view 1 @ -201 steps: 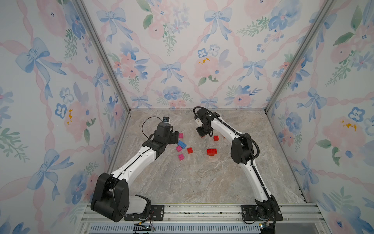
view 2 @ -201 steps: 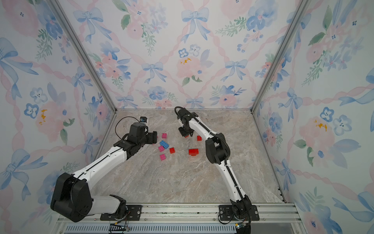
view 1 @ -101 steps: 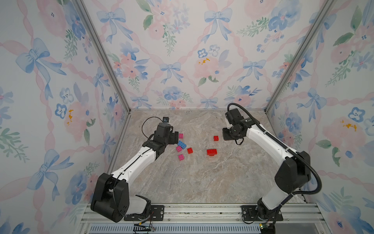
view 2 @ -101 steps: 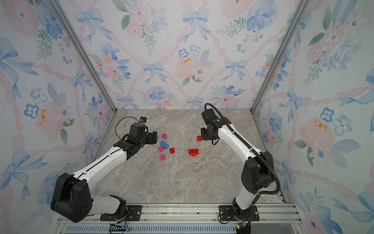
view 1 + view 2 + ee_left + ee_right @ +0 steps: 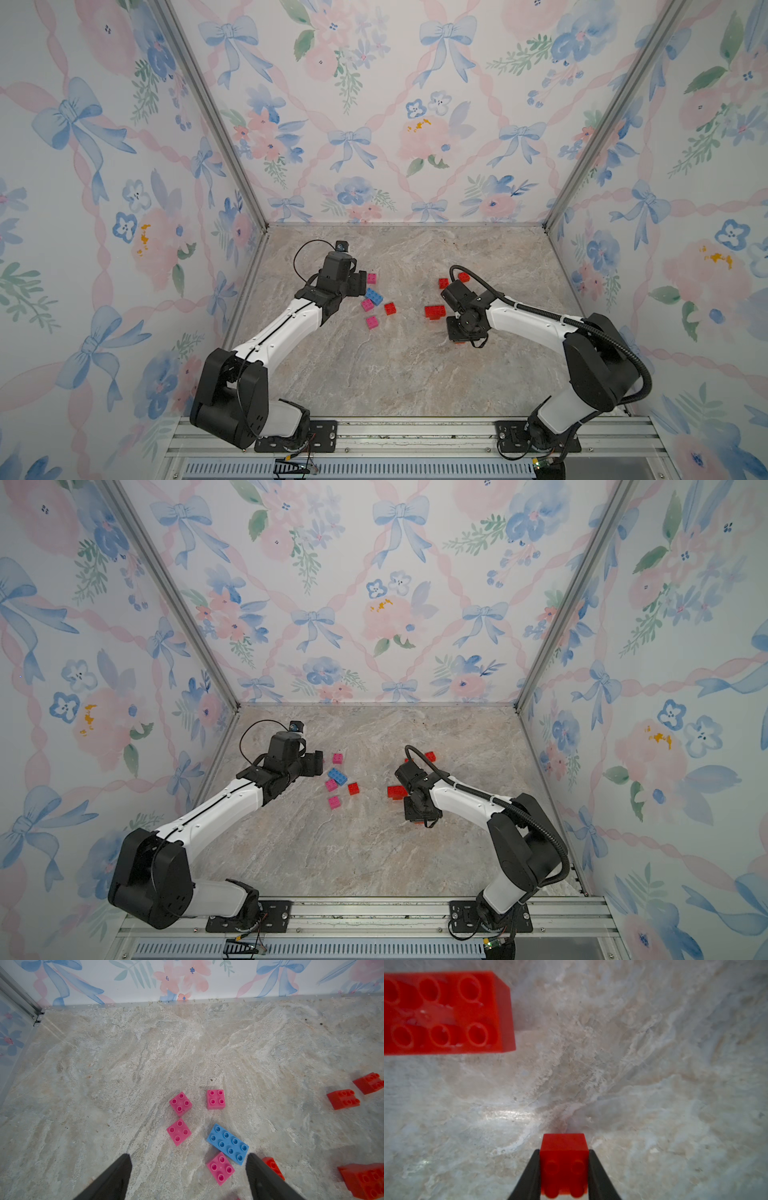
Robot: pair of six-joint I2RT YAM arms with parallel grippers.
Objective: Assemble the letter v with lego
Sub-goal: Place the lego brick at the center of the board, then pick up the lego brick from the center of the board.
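Several pink square lego bricks [image 5: 178, 1131] lie around one longer blue brick [image 5: 228, 1144] [image 5: 374, 296]. My left gripper [image 5: 188, 1156] [image 5: 358, 284] hovers open over them, with nothing between its fingers. A small red brick [image 5: 390, 308] lies beside that cluster. My right gripper [image 5: 564, 1151] [image 5: 459, 336] is shut on a small red brick [image 5: 563, 1159], low over the floor. A larger red brick [image 5: 446, 1012] [image 5: 434, 311] lies just beyond it. Two more red bricks [image 5: 443, 283] [image 5: 464, 276] lie behind the right wrist.
The marble floor [image 5: 395, 374] is boxed in by floral walls on three sides, with metal posts in the back corners [image 5: 266, 224]. The arm bases sit on a rail [image 5: 415, 432] at the front edge.
My right arm has swung from the back left across to the right and then forward, coming down in front of the larger red brick. The left arm has hardly moved.
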